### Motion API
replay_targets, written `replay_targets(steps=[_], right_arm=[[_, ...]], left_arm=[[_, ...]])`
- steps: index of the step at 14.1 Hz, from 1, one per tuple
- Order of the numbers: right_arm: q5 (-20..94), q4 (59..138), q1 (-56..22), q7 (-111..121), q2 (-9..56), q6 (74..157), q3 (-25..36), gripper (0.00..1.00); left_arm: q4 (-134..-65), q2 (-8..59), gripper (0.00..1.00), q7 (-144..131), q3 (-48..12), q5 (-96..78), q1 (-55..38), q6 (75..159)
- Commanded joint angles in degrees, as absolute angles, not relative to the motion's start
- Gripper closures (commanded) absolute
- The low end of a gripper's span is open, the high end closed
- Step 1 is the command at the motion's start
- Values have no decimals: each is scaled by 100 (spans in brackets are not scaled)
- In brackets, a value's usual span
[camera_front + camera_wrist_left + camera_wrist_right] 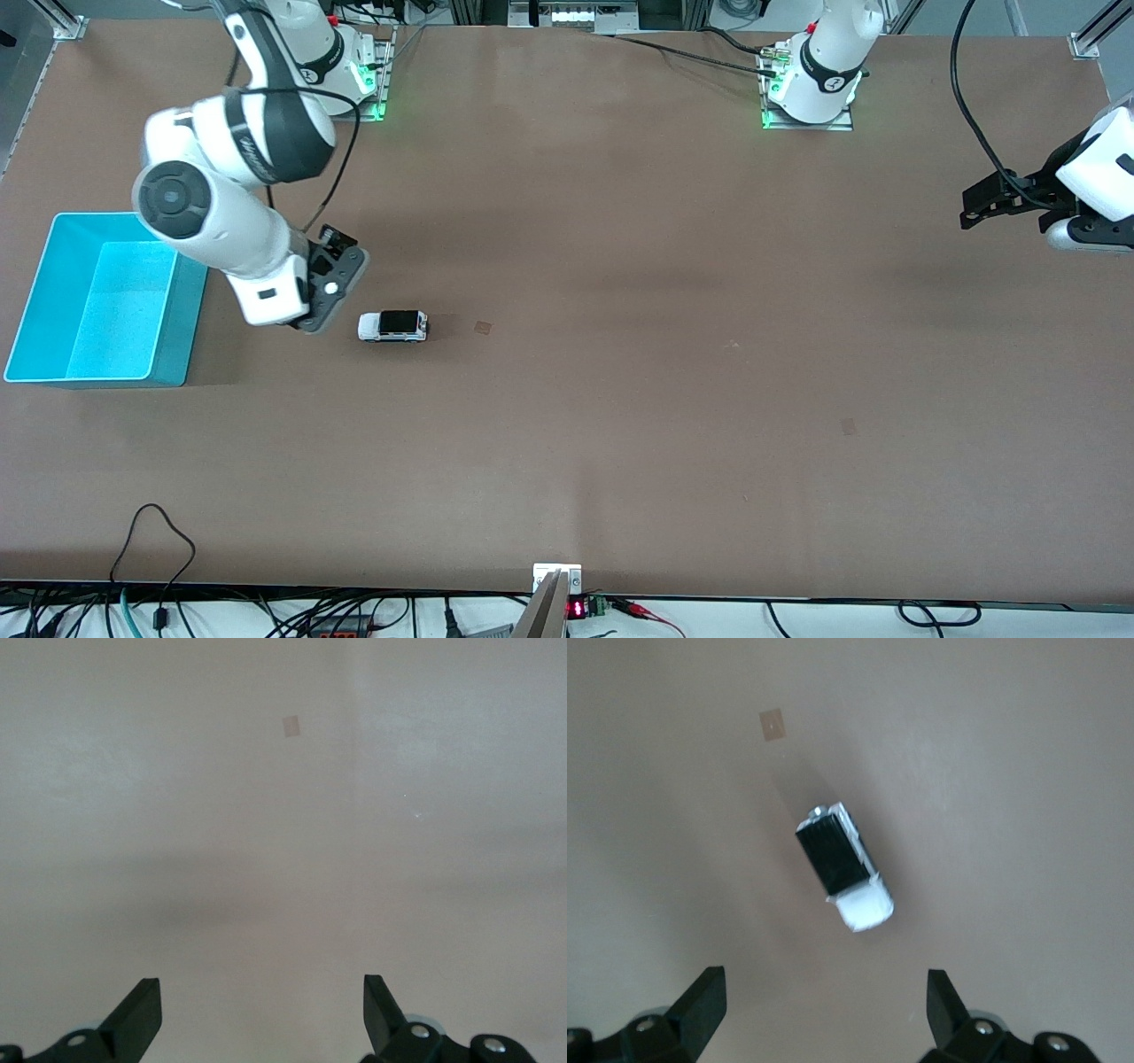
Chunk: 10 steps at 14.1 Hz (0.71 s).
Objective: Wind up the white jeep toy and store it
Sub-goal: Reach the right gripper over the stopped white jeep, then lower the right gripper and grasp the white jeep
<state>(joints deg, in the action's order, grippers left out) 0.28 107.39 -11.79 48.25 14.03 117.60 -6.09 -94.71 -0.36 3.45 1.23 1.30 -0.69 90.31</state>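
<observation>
- front view: one white jeep toy (392,326) sits on the brown table (620,399), between one teal bin (40,301) and a small tape square (482,328).
- right gripper (312,321) hovers beside the jeep, fingers (700,1001) spread, empty.
- left gripper (974,208) waits at its table end, fingers (137,1014) apart.

A robotics lab: bolted arm bases (811,89), trailing cables (151,540).

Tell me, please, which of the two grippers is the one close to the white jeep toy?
The right gripper, beside the white jeep toy; the left gripper waits at the table's left-arm end.
</observation>
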Motion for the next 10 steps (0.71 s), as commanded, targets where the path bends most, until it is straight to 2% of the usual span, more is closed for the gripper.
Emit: replay_targets(steps=[1, 5, 10], right_arm=[[0, 11476, -1441, 5300, 1257, 12653, -580, 0], [0, 12181, -1503, 5817, 1607, 14156, -580, 0], [0, 12173, -1433, 6012, 2258, 15037, -571, 0]], left_arm=[[-9325, 9, 0, 387, 105, 88, -79, 8877], [-9316, 9, 0, 413, 105, 88, -44, 8825], [-9316, 9, 0, 466, 97, 88, -61, 8815]])
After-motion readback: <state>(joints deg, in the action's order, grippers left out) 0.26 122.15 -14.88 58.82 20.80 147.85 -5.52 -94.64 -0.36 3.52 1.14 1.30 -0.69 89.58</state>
